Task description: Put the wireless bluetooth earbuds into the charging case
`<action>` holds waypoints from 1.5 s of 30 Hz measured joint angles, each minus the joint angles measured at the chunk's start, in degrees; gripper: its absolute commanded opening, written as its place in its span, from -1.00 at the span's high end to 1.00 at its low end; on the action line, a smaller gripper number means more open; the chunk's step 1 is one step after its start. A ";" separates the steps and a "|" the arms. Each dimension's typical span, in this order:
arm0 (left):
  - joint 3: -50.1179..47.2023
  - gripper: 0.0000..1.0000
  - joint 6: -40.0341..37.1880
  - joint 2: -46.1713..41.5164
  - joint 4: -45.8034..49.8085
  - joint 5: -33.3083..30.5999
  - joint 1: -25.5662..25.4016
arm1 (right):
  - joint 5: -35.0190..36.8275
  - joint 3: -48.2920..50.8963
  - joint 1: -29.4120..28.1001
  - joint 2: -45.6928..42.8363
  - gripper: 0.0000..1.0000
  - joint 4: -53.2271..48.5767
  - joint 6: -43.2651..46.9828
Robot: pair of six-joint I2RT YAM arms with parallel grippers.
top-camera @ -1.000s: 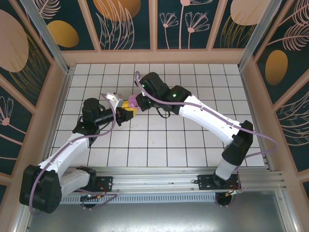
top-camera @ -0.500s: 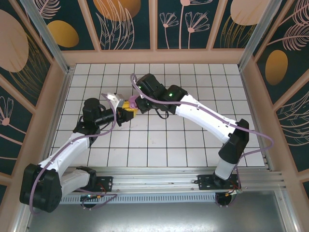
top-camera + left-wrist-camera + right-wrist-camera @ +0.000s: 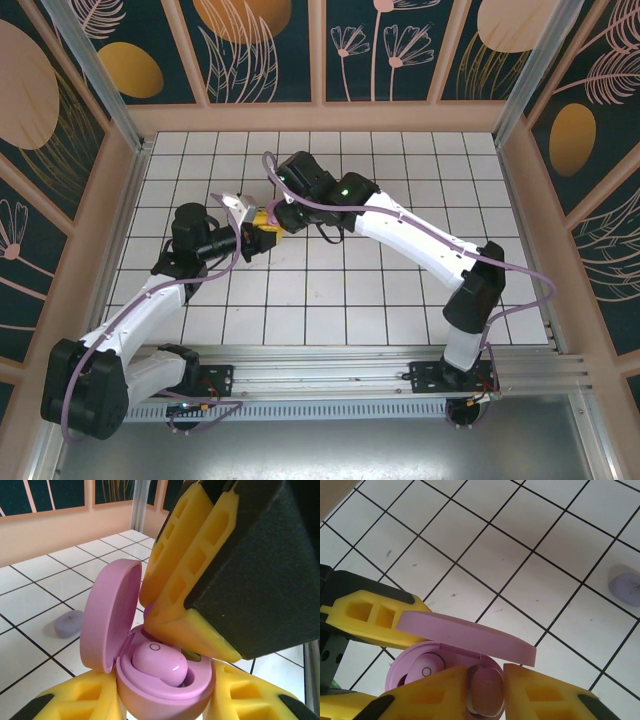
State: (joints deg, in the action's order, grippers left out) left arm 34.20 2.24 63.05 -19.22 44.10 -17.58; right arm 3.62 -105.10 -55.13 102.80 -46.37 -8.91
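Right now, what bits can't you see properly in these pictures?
- Second pink earbud: right wrist view, bottom edge cuts it; whether the right gripper squeezes it is unclear.
- Second slot of the case: left wrist view, the right gripper's fingers cover it.
- Purple lump: blurred there; right wrist view's edge cuts it.

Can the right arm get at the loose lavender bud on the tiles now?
Probably not yet. The lavender bud lies on bare tile with nothing over it, but the right gripper has a pink earbud between its fingers at the open pink case; that should go in first.
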 measured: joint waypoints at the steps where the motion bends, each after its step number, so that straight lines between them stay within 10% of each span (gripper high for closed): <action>1: 0.00 1.00 0.00 0.00 0.00 0.02 0.00 | -0.17 -0.13 0.02 0.00 0.45 -0.17 -0.04; 45: 0.00 1.00 -0.07 -1.95 1.14 -0.66 -0.02 | -13.55 1.44 4.31 -1.27 0.35 1.14 -6.21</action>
State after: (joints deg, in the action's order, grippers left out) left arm 34.20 2.17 61.10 -18.09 43.44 -17.61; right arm -9.93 -103.66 -50.83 101.54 -45.23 -15.11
